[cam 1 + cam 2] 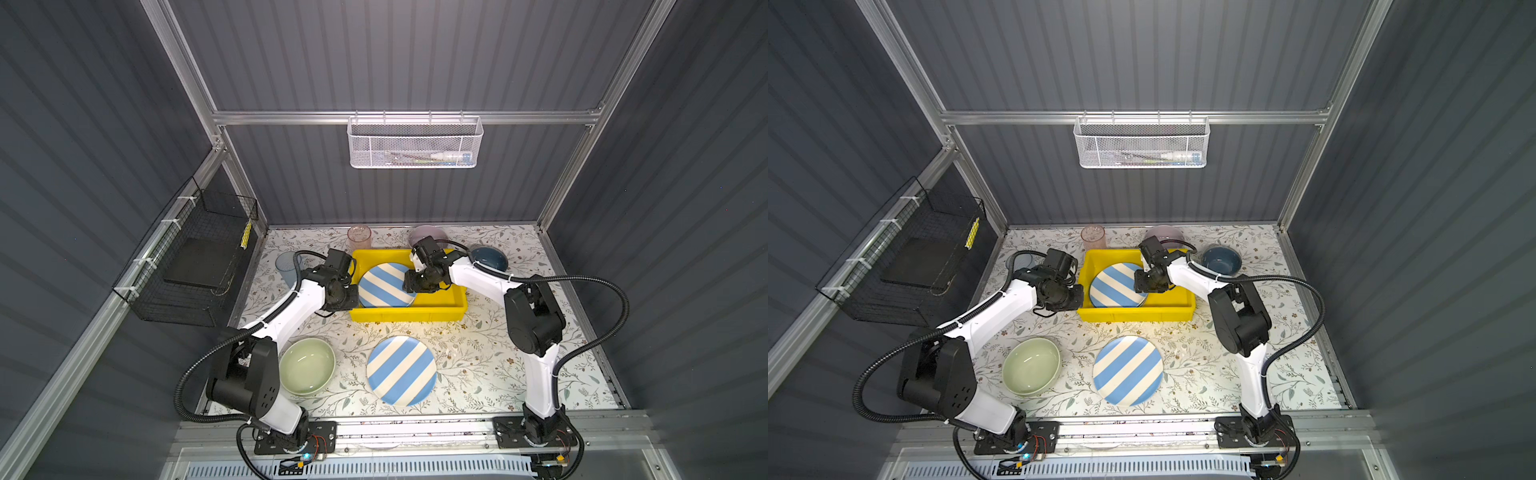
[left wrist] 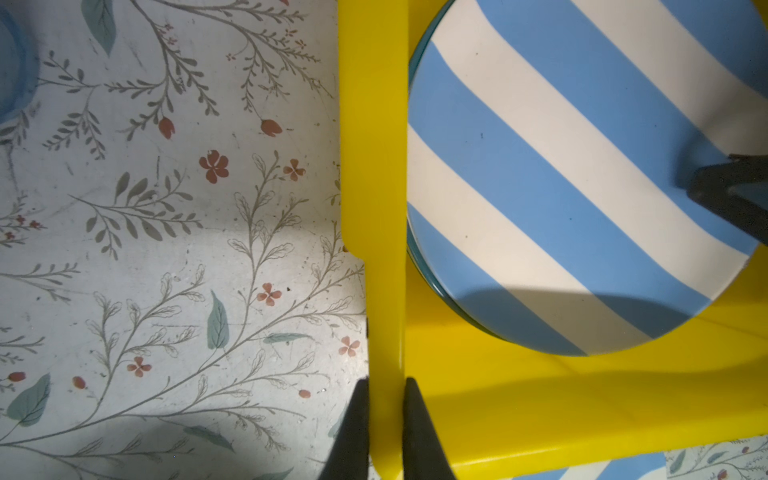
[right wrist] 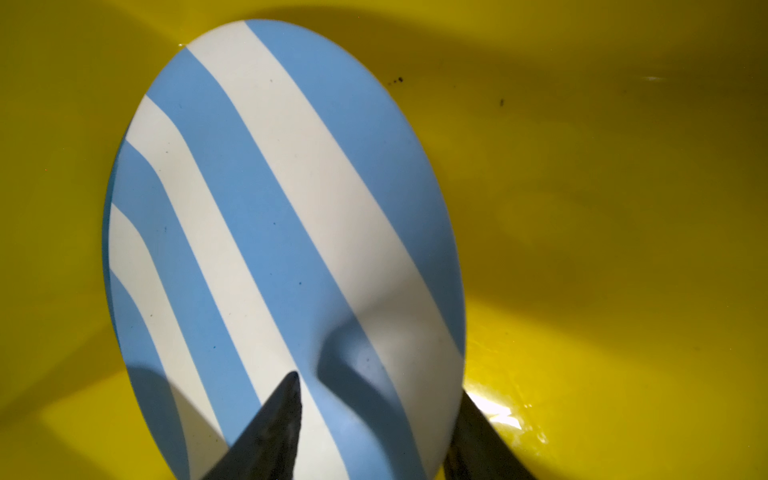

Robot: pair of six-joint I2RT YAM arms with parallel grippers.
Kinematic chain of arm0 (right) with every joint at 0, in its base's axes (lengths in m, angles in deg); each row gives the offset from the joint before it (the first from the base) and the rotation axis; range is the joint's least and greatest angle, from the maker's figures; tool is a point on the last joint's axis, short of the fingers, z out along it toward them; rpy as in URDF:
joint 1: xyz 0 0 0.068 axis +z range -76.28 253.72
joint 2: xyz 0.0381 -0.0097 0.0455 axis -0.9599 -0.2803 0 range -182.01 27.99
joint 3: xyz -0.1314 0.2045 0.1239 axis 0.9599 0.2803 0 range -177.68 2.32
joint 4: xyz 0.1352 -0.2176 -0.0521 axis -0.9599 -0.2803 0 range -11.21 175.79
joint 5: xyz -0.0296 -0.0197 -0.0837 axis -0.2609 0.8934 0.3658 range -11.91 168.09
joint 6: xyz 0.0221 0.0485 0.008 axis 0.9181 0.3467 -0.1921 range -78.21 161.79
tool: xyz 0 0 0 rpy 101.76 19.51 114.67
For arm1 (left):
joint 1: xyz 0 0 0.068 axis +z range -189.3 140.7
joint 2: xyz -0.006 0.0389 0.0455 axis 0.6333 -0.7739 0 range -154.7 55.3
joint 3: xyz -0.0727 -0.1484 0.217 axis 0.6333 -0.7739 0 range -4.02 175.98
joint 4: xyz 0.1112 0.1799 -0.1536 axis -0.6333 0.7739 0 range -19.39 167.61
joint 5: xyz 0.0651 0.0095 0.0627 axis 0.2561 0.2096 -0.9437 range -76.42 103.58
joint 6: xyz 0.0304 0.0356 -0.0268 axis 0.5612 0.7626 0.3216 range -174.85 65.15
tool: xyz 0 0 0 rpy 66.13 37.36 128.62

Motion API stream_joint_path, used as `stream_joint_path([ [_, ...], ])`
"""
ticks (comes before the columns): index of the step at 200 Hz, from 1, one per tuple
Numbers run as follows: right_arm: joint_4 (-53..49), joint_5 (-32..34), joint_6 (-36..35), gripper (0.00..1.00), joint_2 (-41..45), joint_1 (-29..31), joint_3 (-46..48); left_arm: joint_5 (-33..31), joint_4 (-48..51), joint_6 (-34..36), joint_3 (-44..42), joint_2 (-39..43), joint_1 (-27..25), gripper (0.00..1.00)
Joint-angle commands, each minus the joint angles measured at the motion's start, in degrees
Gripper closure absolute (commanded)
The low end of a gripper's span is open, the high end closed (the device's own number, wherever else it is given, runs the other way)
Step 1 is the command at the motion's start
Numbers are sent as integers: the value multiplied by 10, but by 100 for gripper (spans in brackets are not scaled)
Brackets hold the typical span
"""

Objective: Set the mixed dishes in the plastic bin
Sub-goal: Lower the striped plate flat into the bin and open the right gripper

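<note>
Left gripper (image 2: 386, 382) was clamped shut on the left wall of the yellow bin (image 1: 415, 313); one striped plate (image 1: 384, 286) lay inside, and the right gripper (image 3: 380, 384) straddled its rim with jaws apart, gripping nothing. Outside stood a blue tumbler (image 1: 284, 264), green bowl (image 1: 307, 365), pink tumbler (image 1: 359, 237), second striped plate (image 1: 401, 370), lilac bowl (image 1: 426, 235) and blue bowl (image 1: 490, 259), so most work seemed ahead. Bare floor showed in the bin's right half, though the left gripper crowded its left wall.

A blue-white striped plate (image 3: 270, 208) lies on the floor of the yellow bin (image 3: 602, 208), and the gripper (image 3: 379, 384) has its dark fingers spread astride the plate's rim, one over the stripes, one over bare yellow.
</note>
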Motion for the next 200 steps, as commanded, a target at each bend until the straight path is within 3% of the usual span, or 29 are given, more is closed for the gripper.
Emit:
stream_joint_path([
  [1,-17,9,-13,45,-10,4,-11,8,-4,0,18,-9,3,87],
  [107,-19,8,-14,38,-17,9,-17,13,-3,-1,21,-11,3,87],
  [200,-3,-49,-11,31,-21,12,-18,22,-5,1,26,-14,3,87],
])
